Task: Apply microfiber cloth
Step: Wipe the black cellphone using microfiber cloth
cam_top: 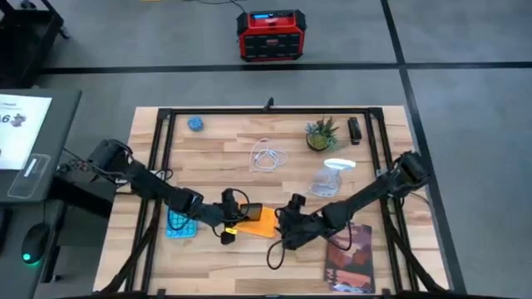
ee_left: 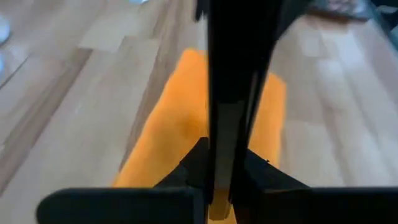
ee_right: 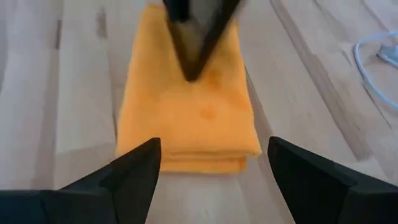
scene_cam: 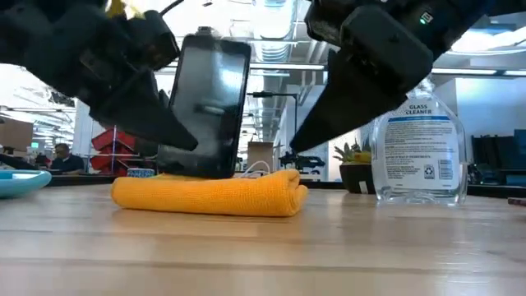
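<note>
Orange-yellow microfiber cloth [scene_cam: 209, 193]: folded flat on the wooden table [scene_cam: 263, 247], near its front middle, between the two arms.

Black smartphone [scene_cam: 209, 107]: held upright on edge, its lower end on or just above the cloth; contact cannot be confirmed from the level view.

Left pincer [scene_cam: 168, 136]: clenched on the smartphone, gripping it from the side.

Right pincer [ee_right: 214, 165]: released, fingers spread wide, poised just short of the cloth's near folded edge and not touching it.

Progress, as you may judge it: phone and cloth are brought together, but the cloth lies folded and ungrasped, so no wiping is evident. Left to do, by my reading: your right pincer must take the cloth and pass it over the screen, or your left must rub the phone on it.

View differences:
- Low view alone shows the phone's upright stance and the readable label of the glass cleaner bottle [scene_cam: 419, 148] standing behind on the right.
- High view alone gives the layout: blue calculator [cam_top: 180, 224] beside the left arm, dark reddish book [cam_top: 349, 257] under the right arm, white cable [cam_top: 268, 155] and potted plant [cam_top: 321, 134] farther back.
- Right wrist view alone shows the open gap of its fingers and the cloth's layered fold.
</note>
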### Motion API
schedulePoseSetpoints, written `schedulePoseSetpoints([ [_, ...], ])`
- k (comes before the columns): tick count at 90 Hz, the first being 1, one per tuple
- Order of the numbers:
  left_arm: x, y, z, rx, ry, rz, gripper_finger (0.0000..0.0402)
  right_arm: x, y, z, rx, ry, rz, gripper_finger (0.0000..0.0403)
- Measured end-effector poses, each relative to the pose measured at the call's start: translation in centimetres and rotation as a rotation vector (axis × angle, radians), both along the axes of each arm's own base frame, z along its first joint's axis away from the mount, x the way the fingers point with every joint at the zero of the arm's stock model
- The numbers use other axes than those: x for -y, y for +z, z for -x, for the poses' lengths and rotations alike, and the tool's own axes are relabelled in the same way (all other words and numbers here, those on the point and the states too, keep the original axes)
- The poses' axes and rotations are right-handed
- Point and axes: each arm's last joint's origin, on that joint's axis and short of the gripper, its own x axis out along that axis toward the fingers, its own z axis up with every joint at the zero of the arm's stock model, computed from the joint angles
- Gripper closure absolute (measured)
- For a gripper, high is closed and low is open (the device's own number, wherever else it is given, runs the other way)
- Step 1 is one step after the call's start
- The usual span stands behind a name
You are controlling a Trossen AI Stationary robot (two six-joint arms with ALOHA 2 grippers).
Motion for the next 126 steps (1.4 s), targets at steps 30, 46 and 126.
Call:
schedulePoseSetpoints([
  [30, -0.1, -0.2, 0.1, -0.015, 0.021, 0.018, 0.0386, 0.3, 4.0, 0.2, 0.162, -0.006, 0.065, 0.0121],
  [46, -0.1, -0.2, 0.1, -0.014, 0.021, 0.019, 0.0386, 2.5, 5.3, -0.5, 0.173, 0.002, -0.031, 0.0121],
  [126, 1.1, -1.1, 0.3, -0.03, 0.064, 0.063, 0.0386, 1.4, -1.5, -2.7, 0.075, 0.049, -0.118, 0.0121],
])
